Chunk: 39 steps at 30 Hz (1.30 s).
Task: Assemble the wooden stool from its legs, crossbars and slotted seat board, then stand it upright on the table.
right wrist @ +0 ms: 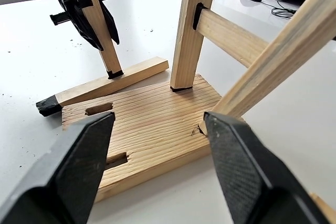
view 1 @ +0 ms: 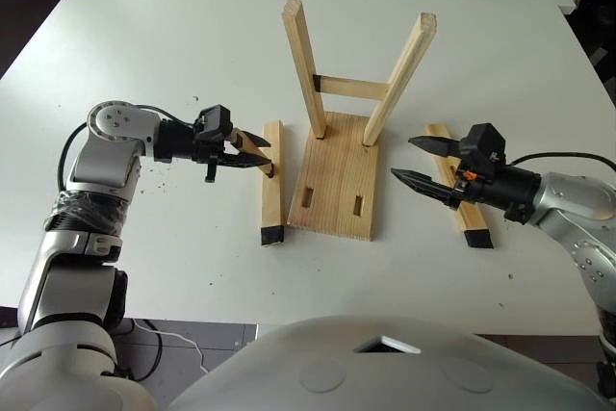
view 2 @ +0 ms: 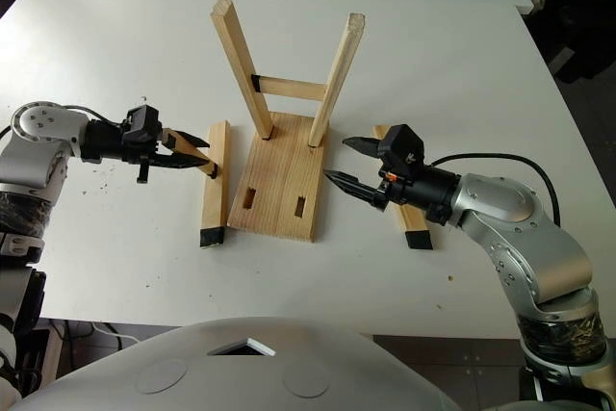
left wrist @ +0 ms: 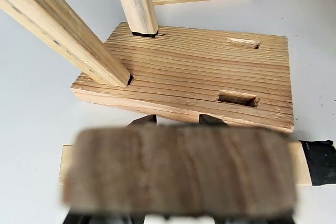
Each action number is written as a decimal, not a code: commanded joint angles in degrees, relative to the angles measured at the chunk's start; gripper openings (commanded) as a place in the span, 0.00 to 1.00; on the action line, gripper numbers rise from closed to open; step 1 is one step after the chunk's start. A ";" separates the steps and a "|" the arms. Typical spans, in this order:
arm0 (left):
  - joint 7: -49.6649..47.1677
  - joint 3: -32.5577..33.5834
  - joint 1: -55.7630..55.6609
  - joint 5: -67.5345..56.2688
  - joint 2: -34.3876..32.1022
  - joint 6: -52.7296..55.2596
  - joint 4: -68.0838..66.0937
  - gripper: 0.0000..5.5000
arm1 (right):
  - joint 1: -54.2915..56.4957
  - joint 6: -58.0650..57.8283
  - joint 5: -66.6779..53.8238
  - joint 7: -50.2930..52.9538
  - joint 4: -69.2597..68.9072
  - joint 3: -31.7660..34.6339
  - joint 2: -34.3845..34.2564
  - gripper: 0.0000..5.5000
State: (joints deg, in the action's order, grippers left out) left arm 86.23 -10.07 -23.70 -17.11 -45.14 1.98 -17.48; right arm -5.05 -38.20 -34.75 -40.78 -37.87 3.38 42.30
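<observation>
Pale wood is what we see across the white table [view 1: 144, 45]. The slotted seat board [view 1: 337, 166] lies flat in the middle. Two legs stand in its far end, one on the left [view 1: 304, 69] and one on the right [view 1: 399, 79], leaning apart at the top. A crossbar [view 1: 351, 89] joins them. We see two empty slots in the board's near end [view 1: 307, 195] [view 1: 357, 205].

Just left of the board a loose leg [view 1: 272, 185] lies flat on the table, alongside the board's edge, with its black-tipped end nearest us. Our left claw [view 1: 252, 151] is clenched on a short second crossbar [right wrist: 103, 40]. It holds that piece tilted above the loose leg. In the right wrist view the piece's black-rimmed lower end touches the leg's top face near its middle. So this claw sits directly over that leg, just beside the board's left edge.

Another loose leg [view 1: 474, 221] lies flat to the right of the board, a little apart from it. Our right claw [view 1: 402, 158] is released, its two dark fingers [right wrist: 68, 171] spread wide and grasping nothing. It hangs between the board's right edge and that leg, pointing towards the board, and the leg runs under the wrist behind it.
</observation>
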 commanded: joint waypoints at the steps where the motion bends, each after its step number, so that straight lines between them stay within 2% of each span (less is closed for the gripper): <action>1: 3.06 -2.03 4.81 2.53 -4.26 2.29 2.28 0.24 | -0.73 0.22 0.55 0.58 -1.04 0.08 0.01 0.57; 11: 2.96 -1.96 4.74 2.41 -4.92 1.84 2.88 0.24 | -2.18 0.33 0.78 1.91 -1.96 -0.11 -0.61 0.57; 12: 2.09 -1.52 4.46 2.15 -4.37 1.97 2.80 0.30 | -2.18 0.39 0.88 1.91 -1.89 -0.18 -0.61 0.57; 19: -0.07 -0.96 5.03 1.01 -2.10 4.62 3.52 0.49 | -2.21 1.04 2.37 1.56 -1.35 -1.30 -0.80 0.57; 22: 0.04 -0.08 5.36 -0.46 -2.06 5.98 4.81 0.50 | -2.30 1.38 2.71 1.13 -0.96 -1.13 -0.71 0.57; 33: -3.40 10.98 6.22 -12.47 -2.16 16.13 14.47 0.50 | -2.26 2.20 2.94 -0.03 -0.23 -0.30 0.06 0.57; 39: -11.88 20.40 7.59 -22.97 0.42 25.29 20.50 0.50 | -1.88 2.34 2.65 -1.26 0.36 0.64 1.09 0.57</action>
State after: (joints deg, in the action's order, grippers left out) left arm 77.77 7.08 -16.64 -36.43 -46.12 23.97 0.54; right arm -7.45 -36.21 -32.36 -41.43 -37.59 2.95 42.35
